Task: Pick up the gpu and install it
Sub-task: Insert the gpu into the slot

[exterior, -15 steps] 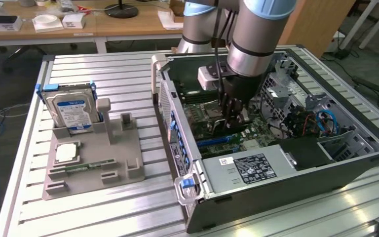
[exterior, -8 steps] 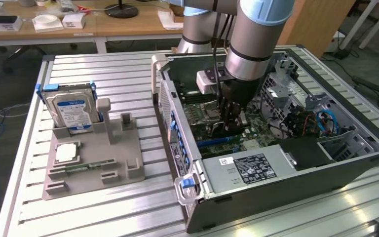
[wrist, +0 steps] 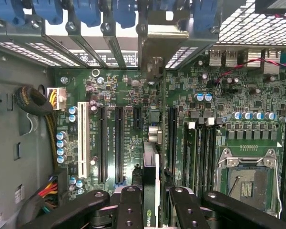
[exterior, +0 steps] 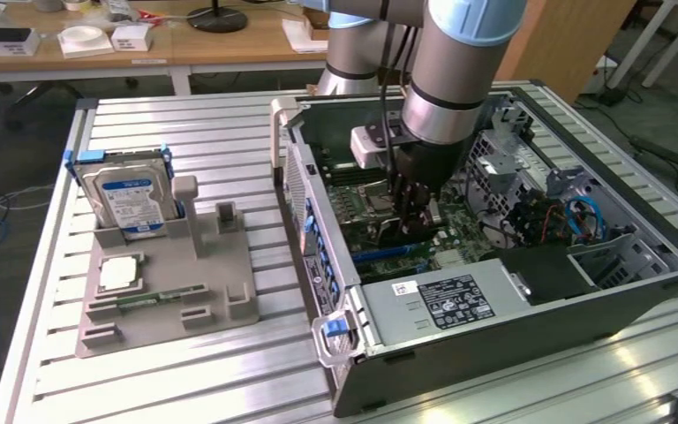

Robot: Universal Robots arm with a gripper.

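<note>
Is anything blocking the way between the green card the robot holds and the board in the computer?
Nothing visible does. The pincer grips the gpu edge-on over the motherboard, and the long black slots beside it are empty. The cable bundle lies off to one side. The card hides the spot straight beneath it.

The one mark I can read for certain is the NVIDIA logo, symbol and lettering, on the edge of the gpu [wrist: 150, 191] in the wrist view. White lettering runs along the slots of the motherboard [wrist: 128, 109], too fine for me to read, and a white printed strip [wrist: 109, 58] beyond the board is equally unreadable. On the exterior view's left, the hard drive [exterior: 131, 196] carries a blue-and-white label. The power supply [exterior: 493, 283] at the near end of the computer case [exterior: 551, 309] bears a black label [exterior: 448, 302] with white print and a small white sticker [exterior: 403, 287]. I can make out no words on any of them.
</note>
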